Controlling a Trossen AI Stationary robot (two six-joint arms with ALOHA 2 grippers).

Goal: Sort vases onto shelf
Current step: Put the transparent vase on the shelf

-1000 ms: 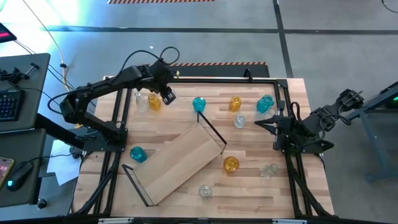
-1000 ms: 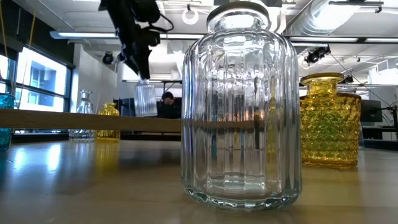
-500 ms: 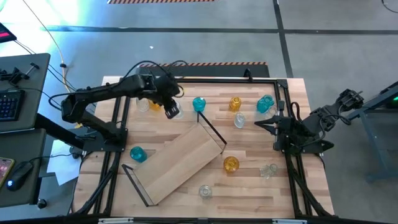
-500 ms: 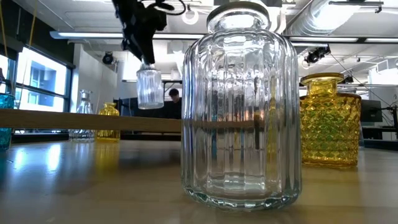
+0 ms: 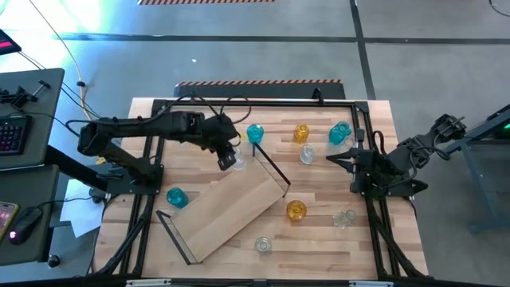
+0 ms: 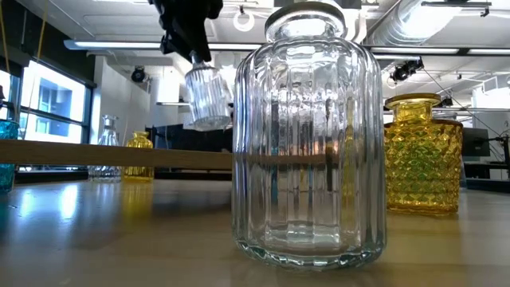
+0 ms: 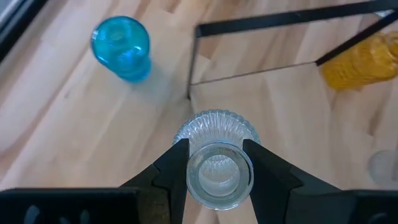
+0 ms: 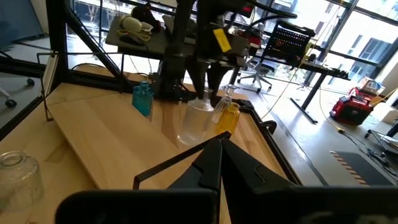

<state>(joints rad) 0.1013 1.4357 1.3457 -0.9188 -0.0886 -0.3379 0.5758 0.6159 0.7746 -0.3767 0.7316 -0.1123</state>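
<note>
Left wrist view, left tool (image 7: pixel 214 163) clamped on clear ribbed vase (image 7: pixel 216 155) (neck), above shelf (image 7: pixel 280 99) corner

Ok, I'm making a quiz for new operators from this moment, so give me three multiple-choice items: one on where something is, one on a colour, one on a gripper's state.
1. Where is the clear ribbed vase that the left gripper carries?
A. lying on the floor
B. in the air at the shelf's far end
C. standing beside the right arm

2. What colour is the vase on the table near the left arm's base?
A. teal-blue
B. amber-yellow
C. clear

3. How is the right gripper?
A. shut on a vase
B. wide open
C. shut, holding nothing

Answers:
1 B: the low view shows the clear ribbed vase hanging from the left gripper, clear of the shelf.
2 A: the teal-blue vase stands there in the high view.
3 C: the right gripper waits at the table's right edge, its fingers together with nothing between them.
</note>
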